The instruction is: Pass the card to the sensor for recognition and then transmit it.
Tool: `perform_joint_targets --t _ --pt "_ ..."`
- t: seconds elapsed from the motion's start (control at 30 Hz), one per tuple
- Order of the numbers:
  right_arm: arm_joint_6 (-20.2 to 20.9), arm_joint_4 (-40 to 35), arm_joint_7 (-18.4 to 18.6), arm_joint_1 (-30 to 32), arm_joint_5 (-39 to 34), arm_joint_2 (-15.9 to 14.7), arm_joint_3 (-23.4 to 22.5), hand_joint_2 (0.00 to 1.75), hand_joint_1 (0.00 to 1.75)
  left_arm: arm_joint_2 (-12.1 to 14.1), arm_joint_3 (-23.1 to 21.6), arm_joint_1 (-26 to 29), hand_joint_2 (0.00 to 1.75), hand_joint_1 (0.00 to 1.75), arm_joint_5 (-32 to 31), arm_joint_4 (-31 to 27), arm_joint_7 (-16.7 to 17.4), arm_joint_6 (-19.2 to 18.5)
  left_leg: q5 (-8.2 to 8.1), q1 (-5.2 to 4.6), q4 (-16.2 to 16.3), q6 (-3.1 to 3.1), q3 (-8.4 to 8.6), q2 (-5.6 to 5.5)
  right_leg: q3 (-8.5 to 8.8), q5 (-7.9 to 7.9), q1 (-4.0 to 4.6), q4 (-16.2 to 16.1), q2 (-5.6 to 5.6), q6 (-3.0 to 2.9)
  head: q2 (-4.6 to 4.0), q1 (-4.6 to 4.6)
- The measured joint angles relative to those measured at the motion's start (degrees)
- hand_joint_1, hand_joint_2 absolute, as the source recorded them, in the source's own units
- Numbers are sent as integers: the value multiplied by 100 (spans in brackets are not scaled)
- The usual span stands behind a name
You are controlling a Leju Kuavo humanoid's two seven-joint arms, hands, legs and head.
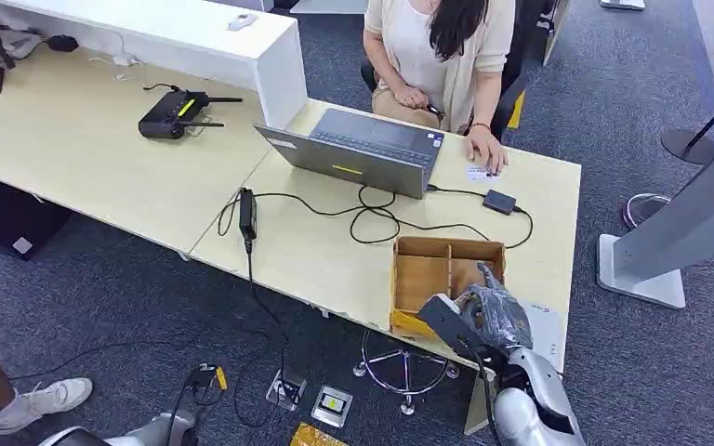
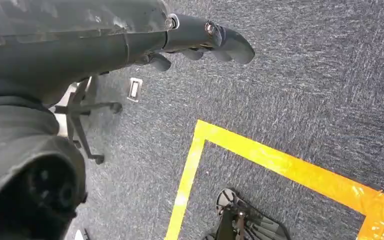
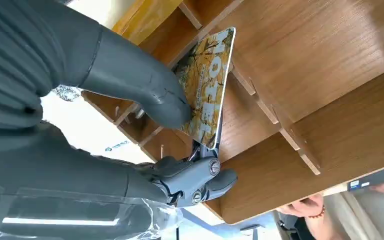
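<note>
The left hand is hanging over the carpet, fingers curled on nothing. The right hand is pinching the card between thumb and fingers above the box; the sensor is lying beyond it on the desk, near the person.

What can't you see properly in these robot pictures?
- Card: right wrist view; the right hand covers part of its picture.
- Card reader: head view; too small to read.
- Left hand: left wrist view; fingers partly hidden behind its own cover.
- Wooden box: head view; the right hand hides one corner.
</note>
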Motion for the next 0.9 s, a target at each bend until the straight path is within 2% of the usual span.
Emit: perform_joint_targets --t 0.27,0.47,0.7,0.9 --pt "-64 -65 0 -114 13 -39 0 175 175 13 -50 2 0 0 0 0 -9 -17 2 0 0 -2 -1 0 -1 3 0 1 1 -1 0 0" --pt "319 -518 55 -1108 190 -278 -61 175 175 39 -83 4 0 0 2 0 -87 -55 14 -1 1 -5 -4 11 -11 17 0 1 13 -3 0 0" --pt "396 -866 -77 -1987 358 -459 -168 175 175 39 -105 4 0 0 15 0 -127 -76 16 0 2 -5 -7 11 -14 22 0 1 14 -6 0 0" --pt "374 -909 -168 -2233 363 -448 -210 175 175 39 -105 0 0 0 66 0 -127 -63 16 1 2 -5 -8 10 -13 22 1 2 13 -6 0 0"
